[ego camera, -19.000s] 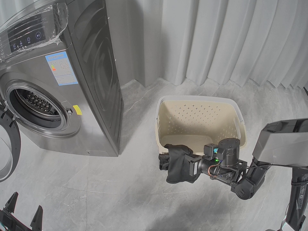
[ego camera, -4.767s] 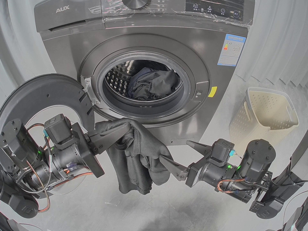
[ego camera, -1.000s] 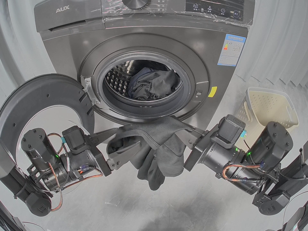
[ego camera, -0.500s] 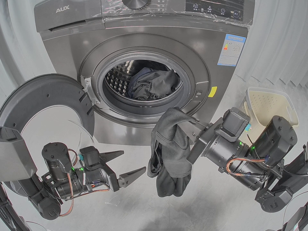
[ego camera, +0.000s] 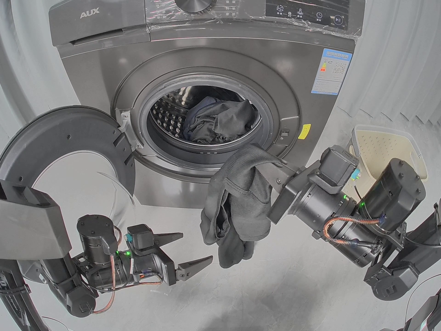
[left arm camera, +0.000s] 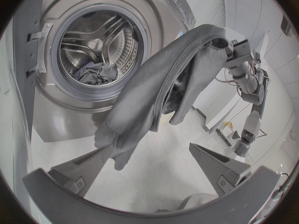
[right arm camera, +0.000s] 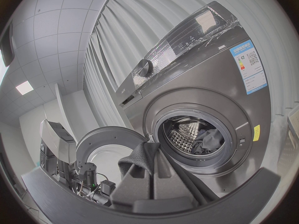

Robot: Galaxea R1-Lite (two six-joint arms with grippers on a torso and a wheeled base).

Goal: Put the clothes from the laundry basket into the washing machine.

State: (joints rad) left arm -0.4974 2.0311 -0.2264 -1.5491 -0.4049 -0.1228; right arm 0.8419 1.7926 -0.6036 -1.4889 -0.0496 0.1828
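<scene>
Dark garment [ego camera: 239,198] draped from the right gripper [ego camera: 272,171], fingers clamped on its top fold, hanging over the floor [ego camera: 285,295] just below the opening of the washing machine [ego camera: 105,65]. Lift enough to carry the trailing hem over the door seal [ego camera: 206,156], then push deep toward the clothes [ego camera: 216,118] in the drum [ego camera: 164,116] before releasing. Left gripper [ego camera: 196,246] low, fingers spread, empty.
</scene>
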